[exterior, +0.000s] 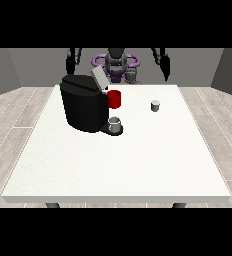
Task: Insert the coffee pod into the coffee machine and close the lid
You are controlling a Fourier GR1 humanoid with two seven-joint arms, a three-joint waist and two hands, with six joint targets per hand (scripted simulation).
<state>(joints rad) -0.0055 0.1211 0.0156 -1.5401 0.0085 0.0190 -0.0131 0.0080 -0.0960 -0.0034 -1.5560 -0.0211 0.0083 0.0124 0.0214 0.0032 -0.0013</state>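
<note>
A black coffee machine (83,107) stands on the left half of the white table (118,165). Its grey lid (99,78) is tilted up and open, and a red part (114,99) shows on its right side. The small grey coffee pod (155,105) stands upright on the table, to the right of the machine. The hand at the view's left (71,65) hangs behind the table's far edge, above the machine. Also beyond the far edge, the hand at the view's right (164,70) is well behind the pod. Neither hand touches anything.
A grey cup (115,125) sits on the machine's front tray. The robot's torso (116,65) is behind the middle of the far edge. White tabletop stretches from the machine and pod to the near edge.
</note>
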